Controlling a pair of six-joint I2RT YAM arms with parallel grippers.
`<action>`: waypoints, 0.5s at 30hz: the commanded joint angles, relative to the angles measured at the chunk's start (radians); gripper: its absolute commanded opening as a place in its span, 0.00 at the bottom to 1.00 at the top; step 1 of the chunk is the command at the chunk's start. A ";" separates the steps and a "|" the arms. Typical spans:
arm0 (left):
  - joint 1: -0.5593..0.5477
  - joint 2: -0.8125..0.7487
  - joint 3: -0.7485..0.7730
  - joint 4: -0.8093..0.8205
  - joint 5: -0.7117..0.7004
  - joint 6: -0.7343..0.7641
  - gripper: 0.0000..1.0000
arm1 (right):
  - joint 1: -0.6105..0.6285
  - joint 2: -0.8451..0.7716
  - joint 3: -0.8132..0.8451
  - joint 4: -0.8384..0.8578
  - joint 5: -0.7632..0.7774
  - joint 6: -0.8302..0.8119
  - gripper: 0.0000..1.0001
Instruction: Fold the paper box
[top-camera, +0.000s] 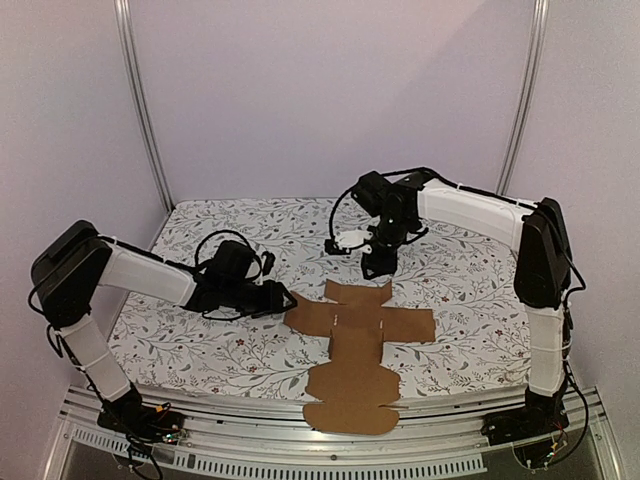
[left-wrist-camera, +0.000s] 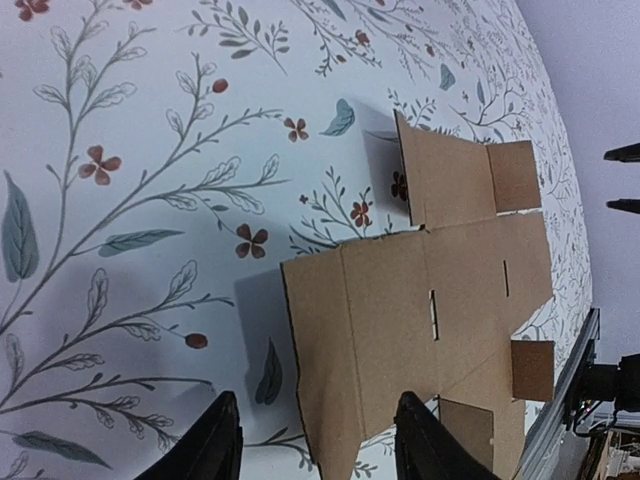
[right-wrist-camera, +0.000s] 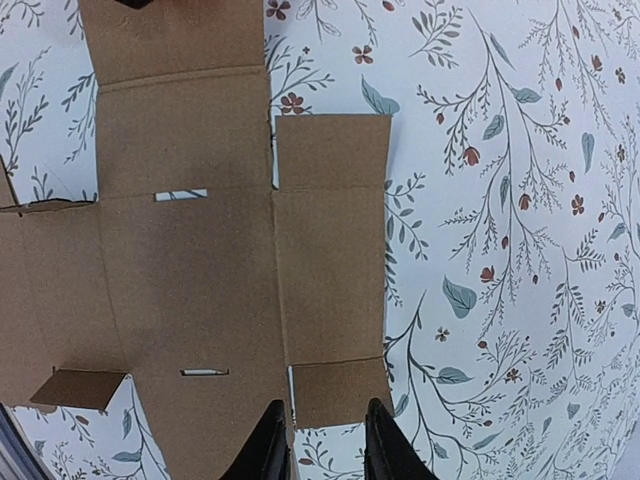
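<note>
Floral tablecloth (top-camera: 470, 300) is carrying the paper box (top-camera: 358, 345), which is lying flat and unfolded at the near middle, reaching the front edge. I am holding the left gripper (top-camera: 283, 298) spread open at its left flap, and the right gripper (top-camera: 378, 268), fingers also parted, is hovering over its far flap.

Paper box (top-camera: 356, 350) flat on table (top-camera: 185, 345)

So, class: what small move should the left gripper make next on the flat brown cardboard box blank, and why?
Probably close the left gripper on the edge of the flat brown cardboard box blank: open fingers straddle it, and the blank lies unfolded.
</note>
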 joint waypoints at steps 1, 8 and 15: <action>0.011 0.089 0.081 -0.110 0.062 -0.045 0.50 | -0.011 0.018 0.005 -0.026 -0.052 0.039 0.26; 0.011 0.136 0.120 -0.074 0.108 -0.028 0.14 | -0.049 0.012 -0.007 -0.041 -0.143 0.056 0.38; 0.001 0.080 0.064 0.125 0.119 0.118 0.00 | -0.168 0.101 0.194 -0.245 -0.353 0.050 0.50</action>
